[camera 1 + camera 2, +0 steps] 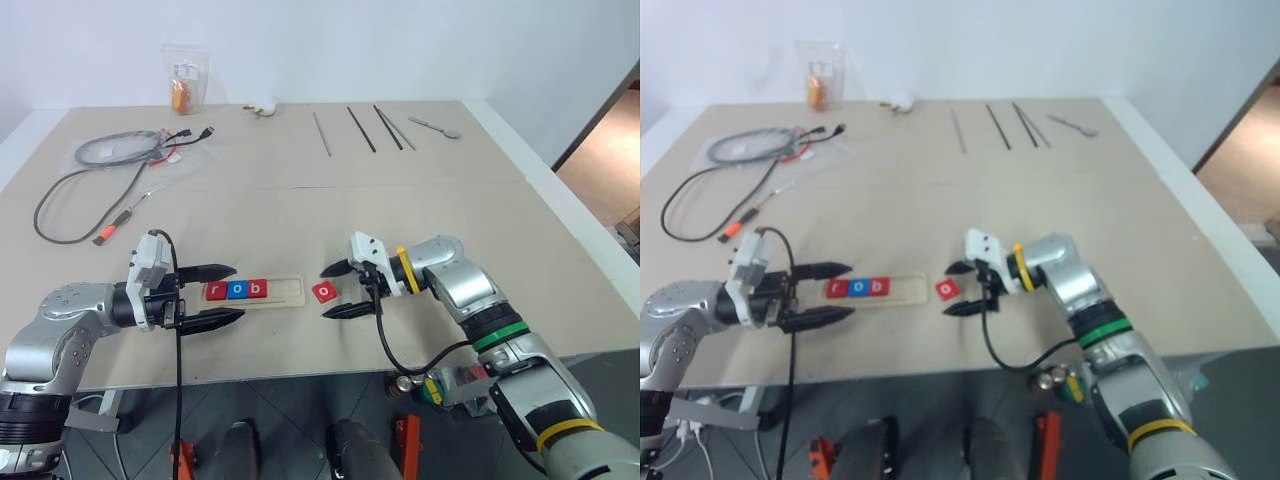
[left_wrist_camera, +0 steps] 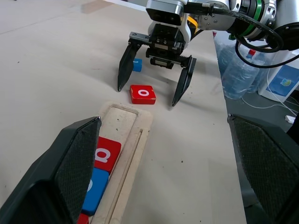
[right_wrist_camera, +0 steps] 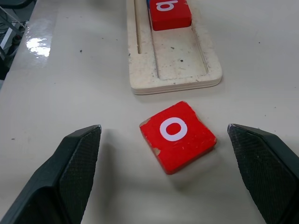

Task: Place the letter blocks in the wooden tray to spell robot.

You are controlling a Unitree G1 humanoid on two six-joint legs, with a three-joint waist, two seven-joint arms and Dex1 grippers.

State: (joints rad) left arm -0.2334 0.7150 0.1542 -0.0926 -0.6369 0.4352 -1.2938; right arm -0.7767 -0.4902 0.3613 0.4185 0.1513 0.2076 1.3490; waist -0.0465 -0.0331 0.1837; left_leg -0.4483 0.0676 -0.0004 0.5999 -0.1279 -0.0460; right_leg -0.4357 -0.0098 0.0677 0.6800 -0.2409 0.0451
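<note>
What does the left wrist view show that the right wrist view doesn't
Left wrist view alone: the right gripper seen from the front, open astride the red o block, a small blue block behind it, and water bottles off the table's edge. Right wrist view alone: the red o block from close up. Both share: the red o block lying flat on the table, just off the wooden tray's empty end.

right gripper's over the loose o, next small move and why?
Probably close the right gripper on the red o block: its jaws stand open either side of it, it lies flat just off the wooden tray end, and r, o, b already sit inside.
</note>
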